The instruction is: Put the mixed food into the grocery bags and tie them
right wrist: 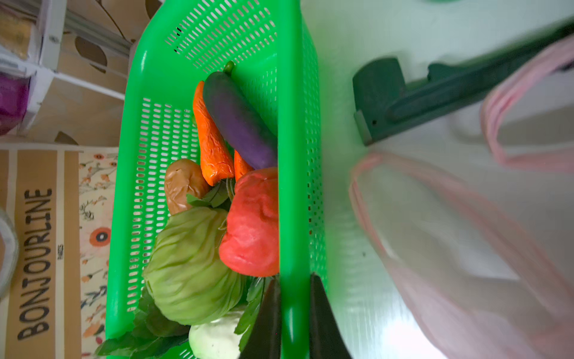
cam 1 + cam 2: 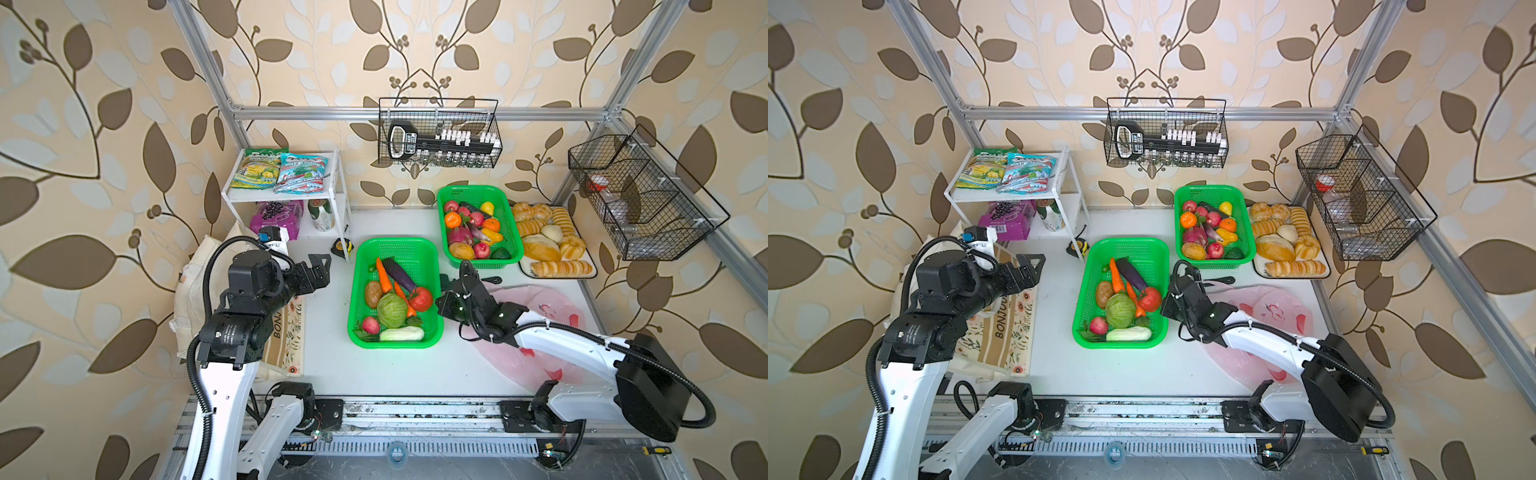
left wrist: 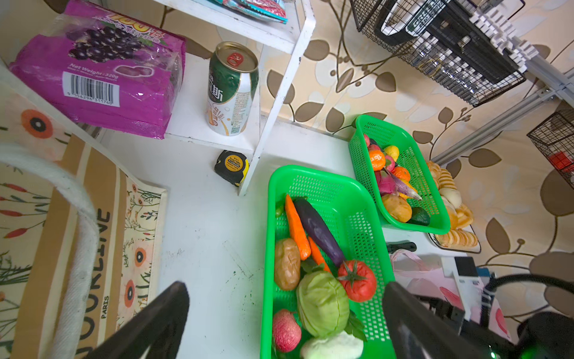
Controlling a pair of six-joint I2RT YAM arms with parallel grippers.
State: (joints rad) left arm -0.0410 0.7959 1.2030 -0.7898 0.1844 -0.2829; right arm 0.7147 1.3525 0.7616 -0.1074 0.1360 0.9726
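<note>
Nearest you, the cream tote (image 2: 1005, 332) lies flat at table left. The pink plastic bag (image 2: 552, 303) lies flat at right, partly under the right arm.

Between them, the near green basket (image 2: 399, 253) holds the green cabbage (image 2: 392, 309), brown potato (image 2: 373, 294) and red tomato (image 2: 421, 298), plus carrots and an eggplant (image 2: 399, 274).

Your right gripper (image 1: 293, 278) is clamped on that basket's rim, one finger inside and one outside. Your left gripper (image 3: 284, 286) hangs with jaws spread wide, holding nothing, beside the tote.

Farther back stand the far green basket (image 2: 478, 193) of fruit and a tray (image 2: 594, 270) of bread rolls.

On the white rack (image 2: 332, 160), the teal mint packet (image 2: 301, 172) and a yellow-green packet (image 2: 255, 168) lie on top. The purple grape packet (image 2: 276, 216) and the can (image 2: 322, 214) sit beneath.
</note>
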